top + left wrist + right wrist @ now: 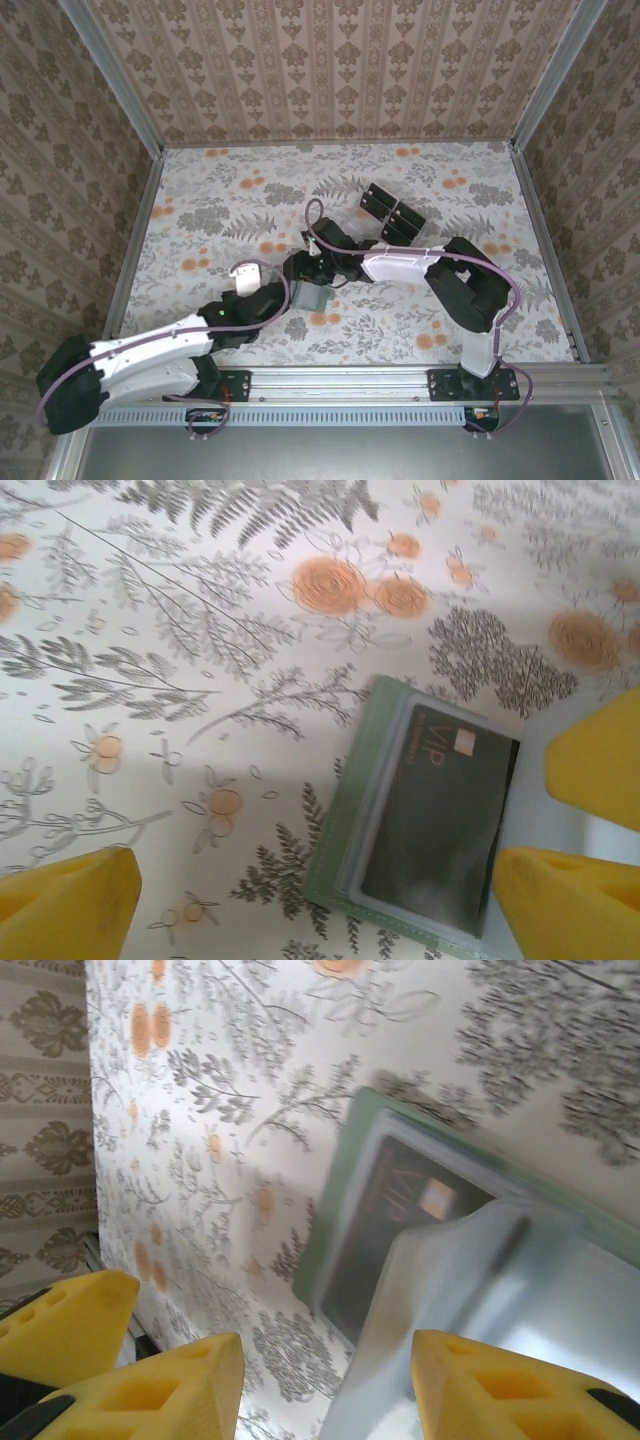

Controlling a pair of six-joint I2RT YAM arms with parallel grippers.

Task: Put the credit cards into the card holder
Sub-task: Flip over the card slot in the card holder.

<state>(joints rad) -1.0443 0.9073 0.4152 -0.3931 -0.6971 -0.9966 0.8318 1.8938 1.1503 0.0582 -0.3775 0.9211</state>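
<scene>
The left tool (315, 895) is spread wide, its two yellow fingertips (70, 900) standing far apart at the lower corners of the left wrist view with nothing between them but the flowered counter (200, 630) and the near edge of the card holder (345, 830). The right tool (325, 1385) has its yellow fingers (190, 1385) part-way apart; a translucent sheet (480, 1290) lies across the gap and over the right-hand finger, and I cannot tell whether the tool is pinching it or merely poised around it. Just beyond both tools lies the card holder, a flat grey-green pouch resting on the counter, with one dark card (440, 820) marked "VIP" sitting inside it under a clear sleeve. In the left wrist view another yellow finger (600, 760) sits close to the holder's far right corner. From above, the card holder (312, 298) rests near the middle of the counter (220, 210), where the two arms meet: the left arm (150, 350) reaches in from the lower left and the right arm (470, 290) bends round from the right. The loose credit cards (390, 212), several small black rectangles lying close together, sit farther back on the counter, well apart from the holder and behind the right arm. Patterned walls (330, 70) enclose the counter on three sides.
</scene>
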